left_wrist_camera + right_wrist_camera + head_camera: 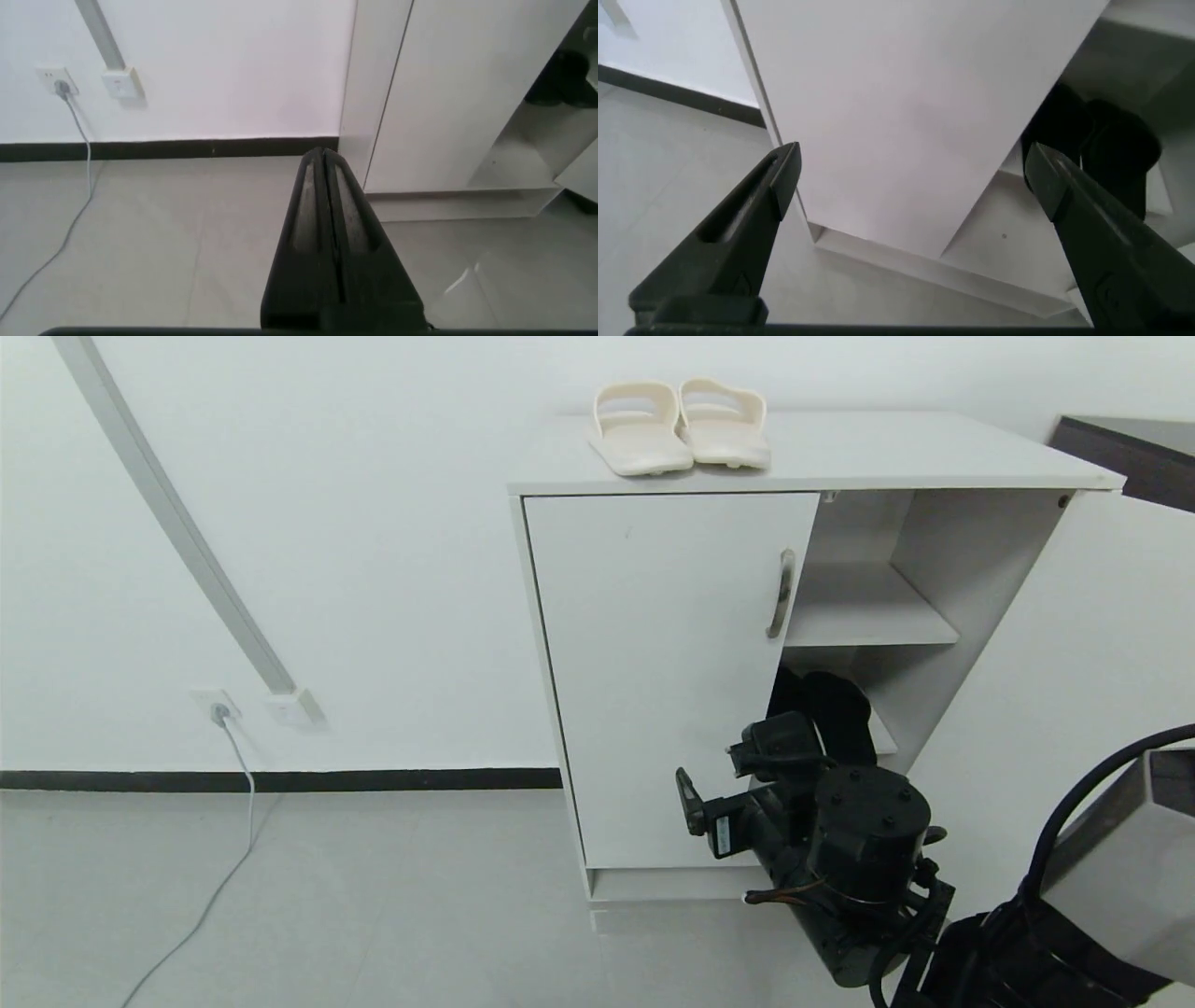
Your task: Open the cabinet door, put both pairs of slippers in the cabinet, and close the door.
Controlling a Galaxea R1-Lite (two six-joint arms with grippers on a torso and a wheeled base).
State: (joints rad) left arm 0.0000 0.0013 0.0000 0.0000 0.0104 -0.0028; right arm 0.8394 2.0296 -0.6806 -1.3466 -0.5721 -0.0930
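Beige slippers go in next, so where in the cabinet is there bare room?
The upper shelf, between closed door and right wall, is bare. Lower shelf is crowded: black slippers sit there, with the right gripper in front.

Nothing legible in view

A small white sticker (724,837) sits on the black wrist housing behind the black right gripper (910,154), and its print is too small to make out. The plain white laminate cabinet (672,681) and the white wall sockets (217,702) show no marks that can be read.
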